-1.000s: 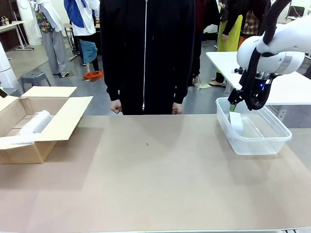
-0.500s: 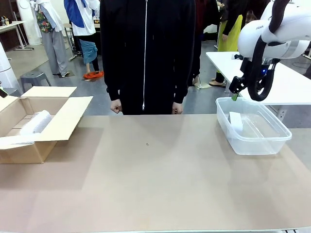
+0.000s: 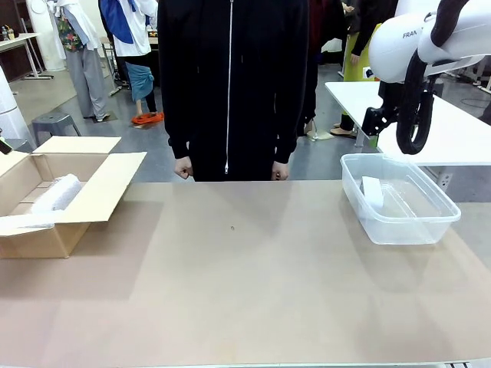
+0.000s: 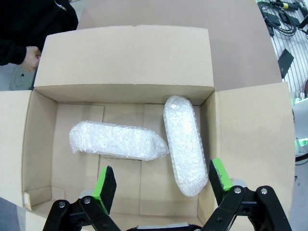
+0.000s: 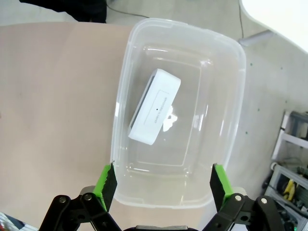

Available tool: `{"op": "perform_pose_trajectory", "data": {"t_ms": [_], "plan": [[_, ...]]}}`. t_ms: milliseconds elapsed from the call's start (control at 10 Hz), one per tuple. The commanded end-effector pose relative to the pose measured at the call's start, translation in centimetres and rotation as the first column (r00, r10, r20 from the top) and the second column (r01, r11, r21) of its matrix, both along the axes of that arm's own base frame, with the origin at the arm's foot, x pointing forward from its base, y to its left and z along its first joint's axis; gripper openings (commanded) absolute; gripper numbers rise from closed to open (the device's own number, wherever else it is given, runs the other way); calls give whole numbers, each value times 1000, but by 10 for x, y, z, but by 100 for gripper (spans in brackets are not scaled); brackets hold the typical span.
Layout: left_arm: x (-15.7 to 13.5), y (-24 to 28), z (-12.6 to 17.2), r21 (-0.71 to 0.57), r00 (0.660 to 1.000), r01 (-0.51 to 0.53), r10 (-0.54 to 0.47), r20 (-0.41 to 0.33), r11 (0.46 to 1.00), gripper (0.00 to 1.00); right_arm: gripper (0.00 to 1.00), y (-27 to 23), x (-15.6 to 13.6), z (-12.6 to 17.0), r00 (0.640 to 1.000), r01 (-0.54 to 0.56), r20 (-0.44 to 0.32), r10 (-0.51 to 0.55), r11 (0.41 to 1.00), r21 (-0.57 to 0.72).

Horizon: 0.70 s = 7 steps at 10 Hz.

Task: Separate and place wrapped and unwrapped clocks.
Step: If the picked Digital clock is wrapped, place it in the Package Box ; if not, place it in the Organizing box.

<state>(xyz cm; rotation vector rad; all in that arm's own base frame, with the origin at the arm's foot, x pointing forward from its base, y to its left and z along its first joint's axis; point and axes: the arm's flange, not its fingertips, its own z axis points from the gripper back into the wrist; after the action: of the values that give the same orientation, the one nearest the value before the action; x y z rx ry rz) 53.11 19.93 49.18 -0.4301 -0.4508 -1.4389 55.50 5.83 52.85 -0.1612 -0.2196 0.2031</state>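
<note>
At the tabletop's left edge, 2 wrapped bundles (image 4: 179, 142) are seen in the cardboard box (image 4: 126, 57); at the right edge, the bare clock (image 5: 155, 106) lies in the clear tub (image 5: 230, 126). Left hand (image 4: 160, 185) and right hand (image 5: 161, 185) are held wide open, empty, above them.

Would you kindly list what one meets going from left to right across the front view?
Cardboard box holding a bubble-wrapped bundle → person at the table's far edge → clear plastic tub holding the white clock, with the right arm above it.

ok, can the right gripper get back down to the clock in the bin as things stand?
Probably yes. The right gripper hangs open right above the bin, and the clock lies bare on the bin's floor with nothing over it.
</note>
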Motion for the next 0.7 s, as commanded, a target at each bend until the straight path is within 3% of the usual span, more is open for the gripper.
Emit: {"op": "perform_pose_trajectory", "data": {"t_ms": [0,600], "plan": [[-1,0,1,10,1000,3,-3,-2,1000,100,100,4,-11,-3,999,26,20,-26,999,-30],[-1,0,1,10,1000,3,-3,-2,1000,100,100,4,-4,5,1000,-1,9,1,1000,-5]]}}
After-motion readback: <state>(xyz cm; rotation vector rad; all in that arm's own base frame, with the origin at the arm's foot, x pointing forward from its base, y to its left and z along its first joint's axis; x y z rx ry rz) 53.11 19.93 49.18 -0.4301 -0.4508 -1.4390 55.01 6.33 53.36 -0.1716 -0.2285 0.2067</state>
